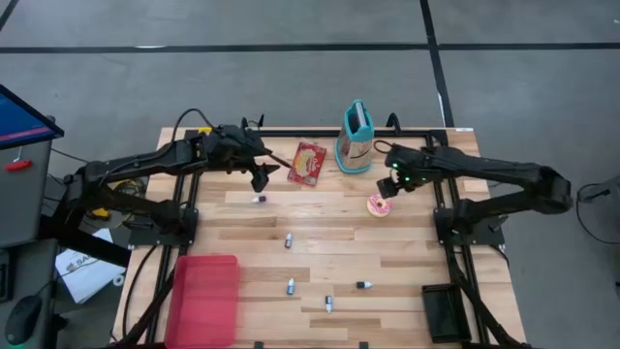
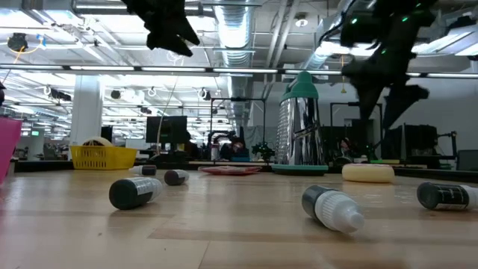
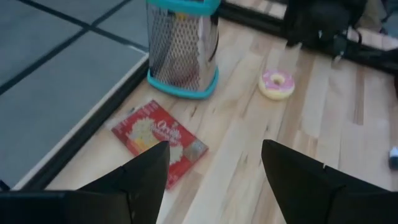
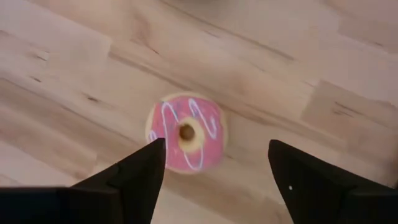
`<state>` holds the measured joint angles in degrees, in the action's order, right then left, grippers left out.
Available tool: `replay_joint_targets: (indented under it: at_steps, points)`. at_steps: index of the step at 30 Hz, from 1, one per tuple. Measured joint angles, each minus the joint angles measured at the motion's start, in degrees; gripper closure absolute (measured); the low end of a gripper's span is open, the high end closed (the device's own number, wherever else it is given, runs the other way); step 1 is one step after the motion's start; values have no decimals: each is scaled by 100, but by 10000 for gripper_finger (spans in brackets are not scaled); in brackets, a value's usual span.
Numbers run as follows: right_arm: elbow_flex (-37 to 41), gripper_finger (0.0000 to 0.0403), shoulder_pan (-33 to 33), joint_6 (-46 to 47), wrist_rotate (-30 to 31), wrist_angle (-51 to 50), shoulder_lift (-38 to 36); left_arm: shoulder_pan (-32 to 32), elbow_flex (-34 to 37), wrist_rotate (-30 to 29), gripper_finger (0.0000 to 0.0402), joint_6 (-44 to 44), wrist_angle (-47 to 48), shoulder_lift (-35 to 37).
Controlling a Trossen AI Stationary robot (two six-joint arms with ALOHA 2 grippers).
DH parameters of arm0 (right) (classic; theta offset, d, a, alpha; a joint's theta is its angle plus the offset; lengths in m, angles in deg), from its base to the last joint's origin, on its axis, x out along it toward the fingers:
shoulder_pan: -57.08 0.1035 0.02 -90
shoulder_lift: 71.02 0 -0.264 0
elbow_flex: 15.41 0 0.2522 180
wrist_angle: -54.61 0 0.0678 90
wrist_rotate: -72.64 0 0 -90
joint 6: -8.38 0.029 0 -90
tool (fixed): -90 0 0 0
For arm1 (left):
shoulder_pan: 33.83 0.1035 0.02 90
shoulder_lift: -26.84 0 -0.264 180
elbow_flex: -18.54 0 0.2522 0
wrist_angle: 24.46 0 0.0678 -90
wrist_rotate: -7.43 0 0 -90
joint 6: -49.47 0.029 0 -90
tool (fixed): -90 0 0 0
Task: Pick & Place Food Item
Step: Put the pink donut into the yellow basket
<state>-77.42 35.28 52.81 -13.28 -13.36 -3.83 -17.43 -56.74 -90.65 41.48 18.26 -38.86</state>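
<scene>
hovering right hand (image 4: 214, 165), fingers spread, above the pink-iced donut (image 4: 186, 132)

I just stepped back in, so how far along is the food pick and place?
Not done yet: the pink donut lies flat on the table, free of both arms. In hand: nothing; the right gripper hangs above it, jaws open. Left: the popcorn packet lies untouched below the open left gripper.
</scene>
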Motion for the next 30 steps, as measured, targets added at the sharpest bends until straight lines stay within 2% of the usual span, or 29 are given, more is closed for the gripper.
replay_joint_targets:
  at_steps: [6, 11, 20, 30]
  points:
    - [11, 127, -129, -464, -395, 153, 917, -1, 0, 48, 150, -2, 6, 164]
    - [159, 127, -105, -595, -592, 455, 1296, -44, 0, 50, 150, -2, -83, 203]
    - [938, 127, -35, -358, -757, 1163, 1220, -155, 0, 51, 149, 5, -109, 203]
    - [1034, 127, -48, -86, -727, 1608, 1134, -155, 0, 51, 149, -3, -131, 203]
